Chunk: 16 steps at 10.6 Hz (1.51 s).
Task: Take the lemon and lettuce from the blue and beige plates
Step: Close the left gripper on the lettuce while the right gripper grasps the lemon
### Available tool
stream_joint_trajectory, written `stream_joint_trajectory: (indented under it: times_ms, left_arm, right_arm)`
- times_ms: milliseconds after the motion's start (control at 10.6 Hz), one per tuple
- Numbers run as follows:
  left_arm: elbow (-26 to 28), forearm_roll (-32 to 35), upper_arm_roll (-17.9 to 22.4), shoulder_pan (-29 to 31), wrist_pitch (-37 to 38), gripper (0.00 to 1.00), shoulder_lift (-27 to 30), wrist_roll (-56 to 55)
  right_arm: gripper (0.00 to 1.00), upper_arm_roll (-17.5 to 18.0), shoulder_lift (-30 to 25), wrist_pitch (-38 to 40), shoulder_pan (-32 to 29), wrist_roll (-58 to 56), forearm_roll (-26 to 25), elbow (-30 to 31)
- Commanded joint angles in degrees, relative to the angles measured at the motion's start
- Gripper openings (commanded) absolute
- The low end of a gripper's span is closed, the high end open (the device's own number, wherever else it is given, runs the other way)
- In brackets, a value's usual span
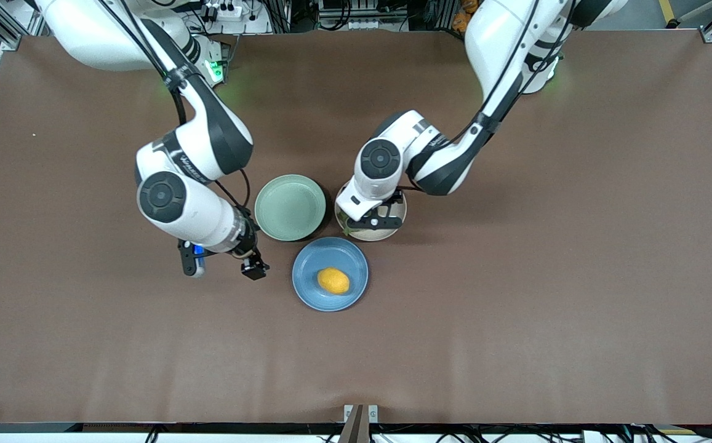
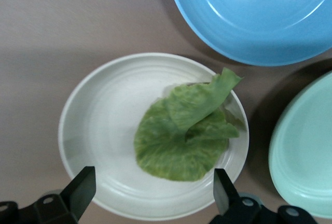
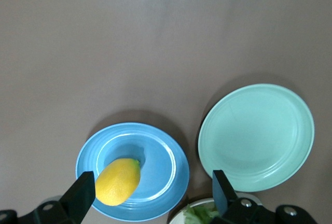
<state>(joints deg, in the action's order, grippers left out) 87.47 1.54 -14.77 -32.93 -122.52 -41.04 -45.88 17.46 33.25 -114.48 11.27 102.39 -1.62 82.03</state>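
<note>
Blue plate [image 1: 306,289]: we are seeing it nearest the front camera, with the lemon [image 1: 333,280] lying inside its well, untouched.
Right gripper [image 1: 226,263]: we are finding it hanging over bare table just beside the blue plate, toward the right arm's end; its fingers [image 3: 80,195] are standing wide apart and holding nothing.
Mint plate [image 1: 290,207]: we are noting it empty, farther from the camera, close beside the other two plates.
Beige plate [image 2: 98,125]: we are seeing the lettuce [image 2: 181,133] lying flat on it, one edge curled up.
Left gripper [image 1: 375,218]: we are placing it low over the beige plate, fingers [image 2: 80,190] spread, nothing between them.
Step in hand: we are judging both arms to be approaching, neither grasp made.
Next move: we are expecting the right gripper to shift over the lemon; the left to descend and pinch the raised fold.
Room: we are noting the three rims crowding together, open table everywhere outward.
</note>
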Motion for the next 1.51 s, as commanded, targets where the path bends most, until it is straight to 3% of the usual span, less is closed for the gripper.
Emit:
stream_joint_trajectory:
  times_ms: [0, 282, 565, 941, 1412]
  left_arm:
    - [-1.1, 1.7, 1.4, -1.4, -3.6, 1.0, -2.7, -2.1]
    - [-1.1, 1.7, 3.4, -3.9, -6.2, 1.0, -4.2, -2.7]
    - [-1.1, 1.7, 4.7, -5.6, -7.2, 1.0, -5.2, -2.8]
    - [-1.1, 1.7, 4.9, -6.3, -7.6, 1.0, -6.2, -3.7]
    - [-1.1, 1.9, 5.8, -7.0, -9.8, 1.0, -7.0, -4.8]
  right_arm:
    - [1.0, 0.1, 5.9, 0.4, 1.2, 6.0, -1.9, -7.1]
    - [1.0, -0.1, 9.2, -4.3, 3.3, 9.9, -1.9, -9.6]
    - [1.0, -2.0, 15.4, -4.8, 6.5, 11.3, -1.8, -16.8]
    - [1.0, -2.3, 18.9, -12.9, 8.3, 12.7, -1.9, -17.1]
    - [1.0, -3.0, 23.2, -14.8, 10.4, 13.4, -3.3, -17.0]
